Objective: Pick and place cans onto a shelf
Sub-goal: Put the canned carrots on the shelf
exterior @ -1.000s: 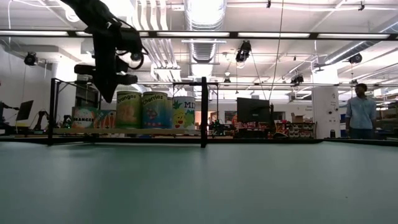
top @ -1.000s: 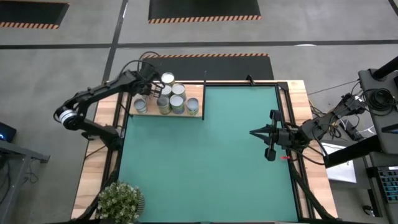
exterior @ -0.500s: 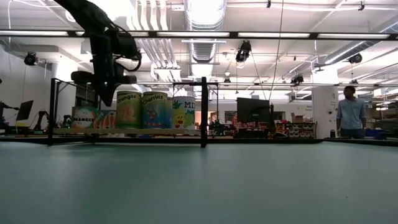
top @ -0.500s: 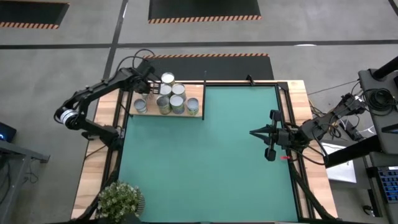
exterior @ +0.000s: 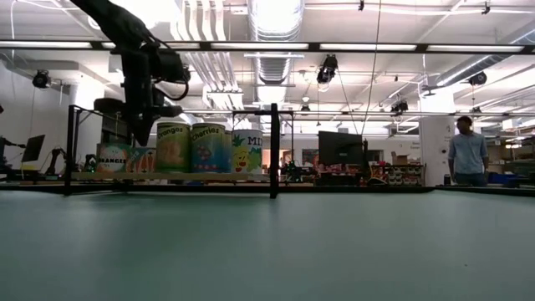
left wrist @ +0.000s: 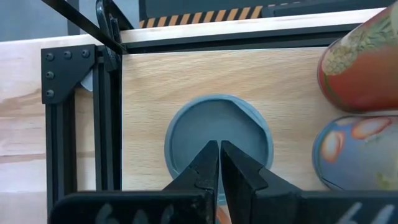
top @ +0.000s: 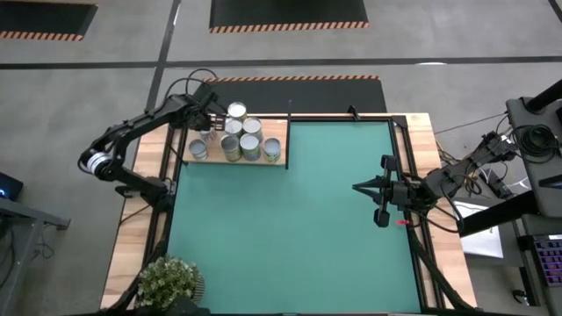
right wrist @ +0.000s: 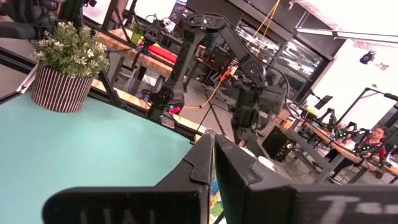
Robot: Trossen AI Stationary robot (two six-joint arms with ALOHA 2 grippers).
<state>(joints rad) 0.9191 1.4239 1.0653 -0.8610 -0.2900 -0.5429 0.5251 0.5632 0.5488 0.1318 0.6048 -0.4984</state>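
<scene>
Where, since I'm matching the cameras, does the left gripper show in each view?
High view: left gripper upper left, over the shelf's left end.
Low view: upper left, hanging by the cans.
Left wrist view: foreground, shut over a can.
Right wrist view: far off, middle.
Shared landmark: the shelf.

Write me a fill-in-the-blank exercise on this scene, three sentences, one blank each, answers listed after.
1. The cans stand on the light-wood ____, at the green mat's far left corner.
2. The left gripper hangs over a can's round top with its fingers ____.
3. The right gripper waits near the table's ____ edge, over the green mat.

Missing words: shelf; shut; right
</scene>
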